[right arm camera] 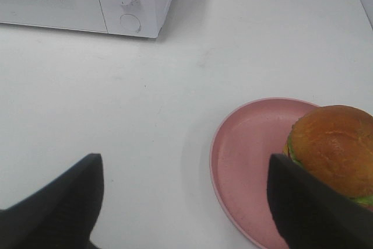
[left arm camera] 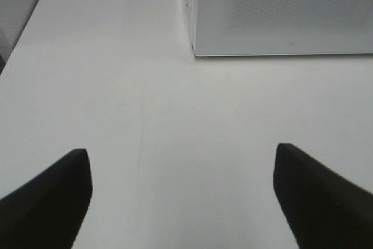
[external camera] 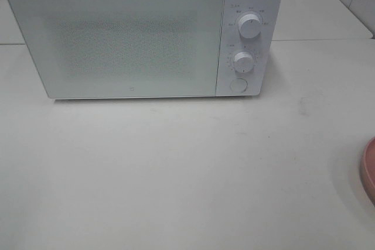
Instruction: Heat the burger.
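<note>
On round pink plate (right arm camera: 245,161), glossy domed burger (right arm camera: 332,147) sits.

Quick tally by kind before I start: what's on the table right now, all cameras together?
Microwave: 1, door closed
Pink plate: 1
Burger: 1, on the plate
Total: 3

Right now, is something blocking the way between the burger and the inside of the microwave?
Yes. The microwave door is shut. The burger sits on the pink plate, right of it; bare table lies between.
</note>
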Robot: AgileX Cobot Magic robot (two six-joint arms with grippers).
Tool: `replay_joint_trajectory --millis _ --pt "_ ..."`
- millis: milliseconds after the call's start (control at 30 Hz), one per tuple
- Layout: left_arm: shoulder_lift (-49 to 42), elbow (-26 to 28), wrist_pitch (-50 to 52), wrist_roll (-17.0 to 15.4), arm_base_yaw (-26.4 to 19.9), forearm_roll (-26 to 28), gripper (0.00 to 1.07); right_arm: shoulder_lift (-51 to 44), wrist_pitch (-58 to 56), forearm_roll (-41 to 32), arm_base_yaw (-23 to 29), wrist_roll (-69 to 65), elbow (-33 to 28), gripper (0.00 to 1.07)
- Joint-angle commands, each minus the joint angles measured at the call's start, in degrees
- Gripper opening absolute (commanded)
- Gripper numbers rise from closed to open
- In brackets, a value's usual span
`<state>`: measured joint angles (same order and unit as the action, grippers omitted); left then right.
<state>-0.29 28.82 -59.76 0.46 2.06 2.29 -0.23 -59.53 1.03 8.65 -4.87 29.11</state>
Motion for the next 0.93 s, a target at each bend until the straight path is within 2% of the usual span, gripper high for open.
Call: replay_joint_trajectory --millis 33,233,933 --pt "-1.49 -0.23 0.34 -0.46 -1.03 0.69 0.78 -1.43 0.06 -0.11 -0.46 0.86 -0.06 0.75" --pt "-1.49 -0.23 0.34 -0.46 -3.78 0.63 0.78 -1.43 0.06 -0.11 -0.46 0.86 -0.06 0.75" --pt "-1.43 -0.23 0.34 -0.46 -3.78 0.69 0.78 -1.43 0.06 -0.11 -0.46 0.86 -0.06 0.75"
